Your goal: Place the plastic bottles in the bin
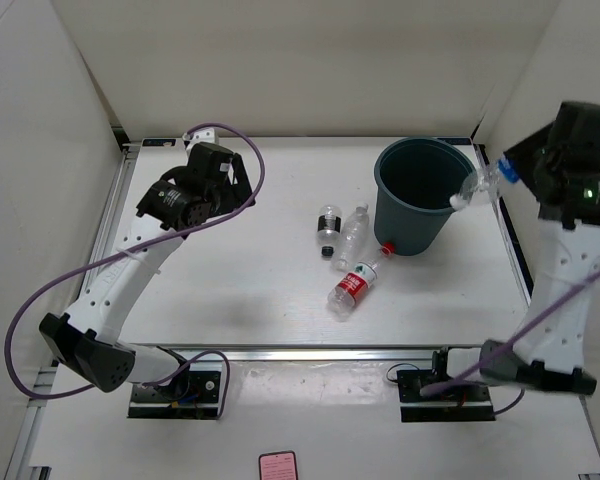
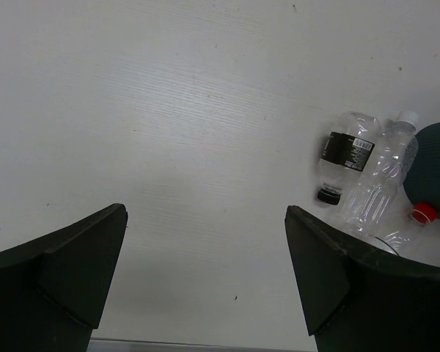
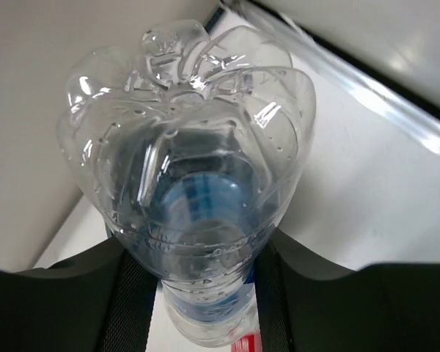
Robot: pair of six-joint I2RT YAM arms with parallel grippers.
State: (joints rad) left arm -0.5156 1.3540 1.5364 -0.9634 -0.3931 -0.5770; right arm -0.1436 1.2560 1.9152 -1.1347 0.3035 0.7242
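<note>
The white tabletop (image 1: 230, 290) carries one round dark teal bin (image 1: 392, 190), standing upright towards the far right. There are two arms. The left hand (image 2: 205, 286) hangs spread wide over bare surface and holds nothing. The right hand (image 1: 500, 178) is pinching the blue-labelled bottle (image 1: 477, 190), tilted with its white cap over the bin's right rim. In the right wrist view that bottle's ribbed base fills the picture and its label is only a blue blur through the plastic.

There are four clear plastic bottles in all. Three lie just left of the bin:
- The red-labelled bottle (image 1: 353, 286), its red cap touching the bin's base.
- The unlabelled bottle (image 1: 353, 230), white-capped.
- The black-labelled bottle (image 2: 345, 150) beside it, with a black cap.

The white print on the black and red labels is too small to read. The left wrist view cuts off the bin and the red-labelled bottle.
</note>
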